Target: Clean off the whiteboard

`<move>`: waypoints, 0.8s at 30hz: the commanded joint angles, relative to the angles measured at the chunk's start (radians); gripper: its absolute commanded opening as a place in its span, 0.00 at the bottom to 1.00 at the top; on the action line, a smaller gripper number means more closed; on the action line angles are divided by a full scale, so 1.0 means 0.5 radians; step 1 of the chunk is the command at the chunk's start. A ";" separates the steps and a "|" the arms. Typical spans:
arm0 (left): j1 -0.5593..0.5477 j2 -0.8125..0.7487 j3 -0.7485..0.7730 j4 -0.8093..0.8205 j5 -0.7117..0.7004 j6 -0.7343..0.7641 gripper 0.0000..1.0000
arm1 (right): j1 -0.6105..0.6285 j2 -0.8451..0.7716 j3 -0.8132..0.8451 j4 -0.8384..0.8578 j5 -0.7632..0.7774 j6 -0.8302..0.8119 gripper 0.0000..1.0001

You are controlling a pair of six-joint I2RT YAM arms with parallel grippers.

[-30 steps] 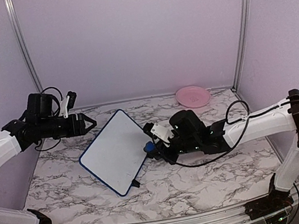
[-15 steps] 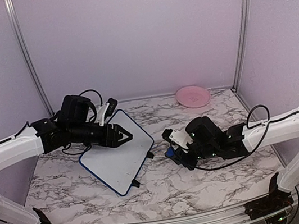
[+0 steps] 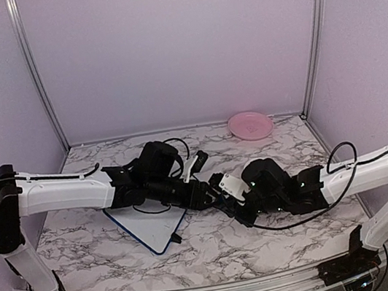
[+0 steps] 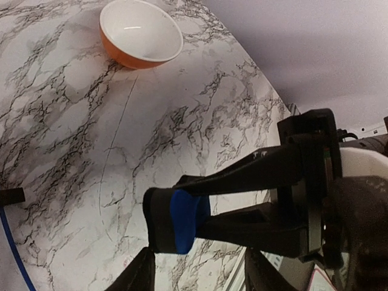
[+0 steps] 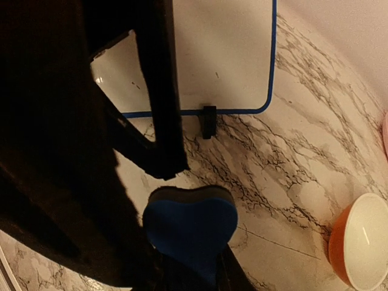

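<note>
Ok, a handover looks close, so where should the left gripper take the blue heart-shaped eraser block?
Probably the rounded lobed end of the blue heart-shaped eraser block, approached head-on from opposite the right gripper. That gripper pinches the narrow pointed end, leaving only the lobes free, and the left gripper, jaws open, faces them.

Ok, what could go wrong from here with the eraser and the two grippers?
The open left gripper is very close to the right gripper; they could collide. The eraser sits right at the right gripper's fingertips, so it might slip in a handover. The left arm stretches over the whiteboard and could nudge it.
</note>
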 commanded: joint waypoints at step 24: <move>0.012 0.279 0.168 0.029 -0.026 -0.020 0.00 | 0.064 -0.350 -0.157 0.102 0.083 0.058 0.72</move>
